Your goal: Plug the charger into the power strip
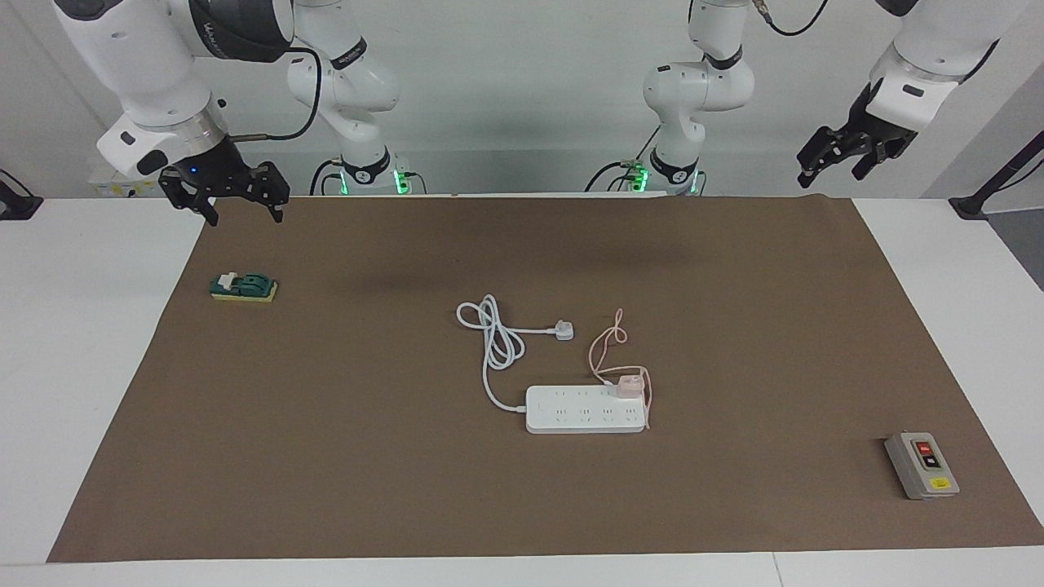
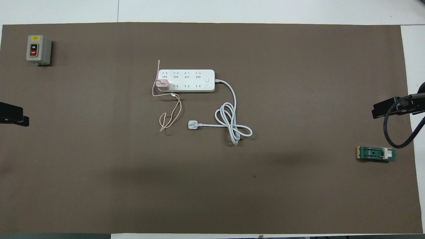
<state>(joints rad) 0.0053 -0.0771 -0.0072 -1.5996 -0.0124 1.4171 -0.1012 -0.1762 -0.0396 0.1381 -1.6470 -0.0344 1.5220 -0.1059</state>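
Observation:
The power strip (image 1: pixel 571 417) (image 2: pixel 191 81) lies flat mid-mat, its thick white cord looping toward the robots. The pink charger (image 1: pixel 628 385) (image 2: pixel 163 84) stands on the strip's end toward the left arm, in the row nearer the robots. Its thin pink cable (image 1: pixel 602 346) (image 2: pixel 172 116) curls on the mat. My left gripper (image 1: pixel 830 175) (image 2: pixel 15 118) hangs open and empty, high over the mat's corner by its base. My right gripper (image 1: pixel 245 214) (image 2: pixel 382 111) hangs open and empty over the mat's edge at its own end. Both are well away from the strip.
The strip's white three-pin plug (image 1: pixel 563 330) (image 2: pixel 193 124) lies loose, nearer the robots than the strip. A grey box with red and black buttons (image 1: pixel 922 465) (image 2: pixel 38 49) sits at the left arm's end. A green block (image 1: pixel 243 287) (image 2: pixel 376 154) lies under the right gripper.

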